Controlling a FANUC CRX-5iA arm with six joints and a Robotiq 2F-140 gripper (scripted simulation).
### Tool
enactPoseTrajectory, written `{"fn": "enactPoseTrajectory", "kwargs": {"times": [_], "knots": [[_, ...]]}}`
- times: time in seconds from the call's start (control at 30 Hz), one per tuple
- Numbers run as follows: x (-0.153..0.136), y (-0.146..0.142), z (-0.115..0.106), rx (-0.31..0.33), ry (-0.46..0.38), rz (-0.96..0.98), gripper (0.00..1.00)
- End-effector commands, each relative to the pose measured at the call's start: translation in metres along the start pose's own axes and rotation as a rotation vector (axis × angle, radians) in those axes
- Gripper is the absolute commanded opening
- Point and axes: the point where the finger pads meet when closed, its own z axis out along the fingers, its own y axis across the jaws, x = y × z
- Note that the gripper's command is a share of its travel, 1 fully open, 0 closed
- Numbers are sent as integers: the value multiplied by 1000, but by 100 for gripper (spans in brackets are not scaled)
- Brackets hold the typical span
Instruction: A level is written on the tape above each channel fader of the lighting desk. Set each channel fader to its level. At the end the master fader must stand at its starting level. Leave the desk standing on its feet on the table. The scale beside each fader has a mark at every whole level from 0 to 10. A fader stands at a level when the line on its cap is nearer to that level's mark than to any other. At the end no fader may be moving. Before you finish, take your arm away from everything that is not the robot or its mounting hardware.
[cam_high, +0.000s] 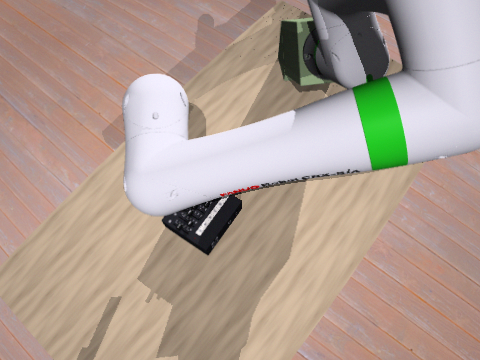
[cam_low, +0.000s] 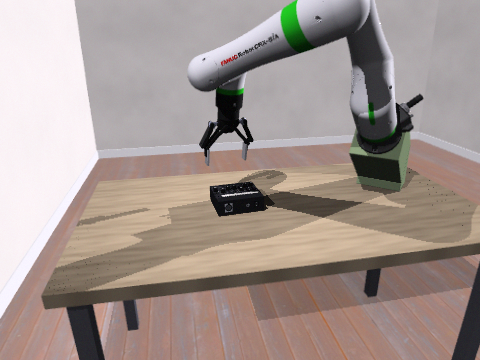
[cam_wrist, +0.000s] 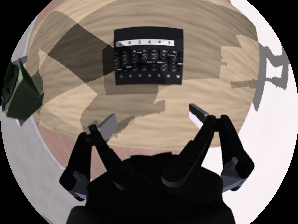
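From the top, the arm hides half of the desk at centre. In the exterior view the gripper hangs above it, jaws wide apart and empty (probably for lining up). In the wrist view the desk lies upper centre, its faders too small to read.

Arm: forearm sloping down, wrist pointing down. Gripper: fully spread (nothing held), fingertips toward 6 o'clock.
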Motion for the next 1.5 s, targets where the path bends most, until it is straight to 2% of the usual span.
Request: {"fn": "enactPoseTrajectory", "kwargs": {"times": [0.0, 1.1, 1.33, 1.47], "knots": [[0, 0, 0, 0, 0, 0, 100], [0, 0, -1, 0, 1, -12, 100], [4, 1, -3, -1, 9, -119, 100], [10, 2, -8, -6, 23, -313, 100]]}}
